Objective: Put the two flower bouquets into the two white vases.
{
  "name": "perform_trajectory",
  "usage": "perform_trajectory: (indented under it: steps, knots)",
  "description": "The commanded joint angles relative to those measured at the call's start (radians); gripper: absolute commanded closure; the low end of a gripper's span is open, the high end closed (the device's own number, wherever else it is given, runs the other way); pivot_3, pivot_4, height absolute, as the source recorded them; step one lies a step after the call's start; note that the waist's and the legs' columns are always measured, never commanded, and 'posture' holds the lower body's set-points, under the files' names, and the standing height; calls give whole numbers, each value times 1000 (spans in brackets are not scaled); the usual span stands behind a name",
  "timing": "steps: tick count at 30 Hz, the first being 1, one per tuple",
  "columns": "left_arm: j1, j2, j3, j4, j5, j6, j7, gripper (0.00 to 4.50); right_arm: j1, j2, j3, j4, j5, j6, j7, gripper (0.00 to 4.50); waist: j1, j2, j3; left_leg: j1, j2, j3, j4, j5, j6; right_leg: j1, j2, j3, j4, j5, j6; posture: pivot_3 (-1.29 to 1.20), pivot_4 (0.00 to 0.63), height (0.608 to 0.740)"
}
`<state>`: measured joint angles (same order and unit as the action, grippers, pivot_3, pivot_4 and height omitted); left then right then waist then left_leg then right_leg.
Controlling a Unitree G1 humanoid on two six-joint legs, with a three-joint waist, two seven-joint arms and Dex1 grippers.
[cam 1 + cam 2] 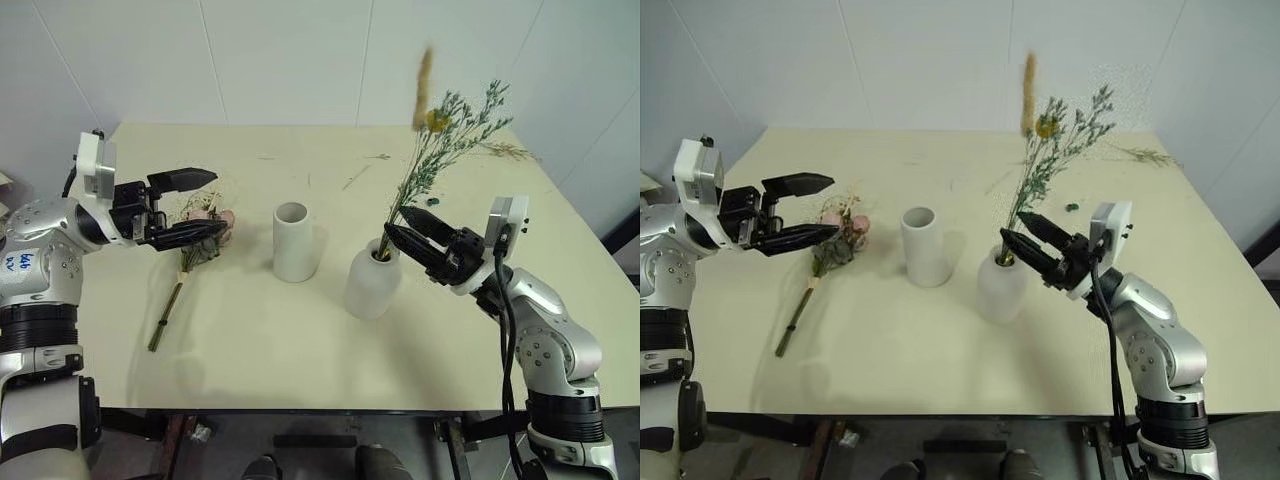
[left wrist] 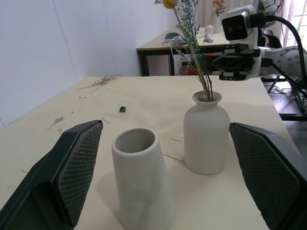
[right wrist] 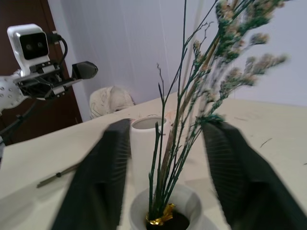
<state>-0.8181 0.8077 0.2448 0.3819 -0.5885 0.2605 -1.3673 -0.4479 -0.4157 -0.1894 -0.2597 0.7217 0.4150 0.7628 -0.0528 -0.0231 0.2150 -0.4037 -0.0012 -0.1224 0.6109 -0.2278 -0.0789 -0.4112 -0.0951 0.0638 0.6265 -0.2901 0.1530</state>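
Right gripper (image 1: 406, 231), centre-right of the head view: its two black fingers stand parted on either side of the stems of the slim bouquet of green sprigs, yellow flower and tan grass spike (image 1: 440, 135), without clamping them. The stems stand in the narrow neck of the rounded, matte white bottle-shaped vase (image 1: 372, 280), just below the fingertips; the sprays lean toward the upper right of the frame, and the spike rises past the table's far edge in the picture.

Left gripper (image 1: 200, 204), left of centre: jaws wide apart and empty, raised above the table. Below and behind its fingertips in that view, the bouquet of pink roses with beige dried grasses and green leaves (image 1: 196, 236) lies flat, stem end pointing toward the lower left.

Between the grippers, the straight, wide-mouthed white cylinder vase (image 1: 294, 241) stands upright and empty, near the bottle vase but apart.

The cream tabletop (image 1: 250, 360) is bare along its near edge; loose dried twigs (image 1: 507, 150) lie by the far right corner.
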Motion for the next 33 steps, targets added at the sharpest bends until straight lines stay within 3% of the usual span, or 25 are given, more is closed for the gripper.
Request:
perform_trajectory:
  steps: [1, 5, 11, 19, 24, 33]
  knots:
    - [9, 43, 38, -19, 13, -22, 10, 0, -8, -39, -14, -54, -30, -49, 14, 775, 0, 0, 0, 0, 0, 0, 0, 0, 0, 0, 0, 0, 0, 0, 0, 0, 150, 740]
    - [17, 128, 25, 64, 136, -74, 97, 0, -9, -159, -86, -70, -24, -43, 48, 775, 1, 0, 0, 0, 0, 0, 0, 0, 0, 0, 0, 0, -1, 0, 0, 0, 150, 740]
    - [-16, 232, -91, 194, 353, 56, 294, 0, 10, -353, -166, -40, -12, -34, 163, 775, 3, 0, 0, 0, 0, 0, -1, 0, 0, 0, 0, 0, -1, 0, 0, 0, 150, 740]
    - [-36, 256, -253, 73, 425, 520, 305, 0, -84, -524, -186, -6, 101, 76, 292, 775, 2, 0, 0, 0, 0, 0, -1, 0, 0, 0, 0, 0, -1, 0, 0, 0, 150, 740]
    - [-26, 241, -357, -81, 464, 714, 333, 0, -136, -551, -164, 37, 82, 70, 330, 775, 2, 0, 1, -1, 0, 0, -1, 0, 1, 0, 0, 0, -2, 0, 0, 0, 150, 740]
    - [6, 184, -433, -161, 478, 901, 422, 0, -101, -523, -178, -36, 127, 105, 302, 775, 3, -1, 1, -1, 0, 0, -1, 0, 1, 0, 0, 0, -2, 0, 0, 0, 150, 740]
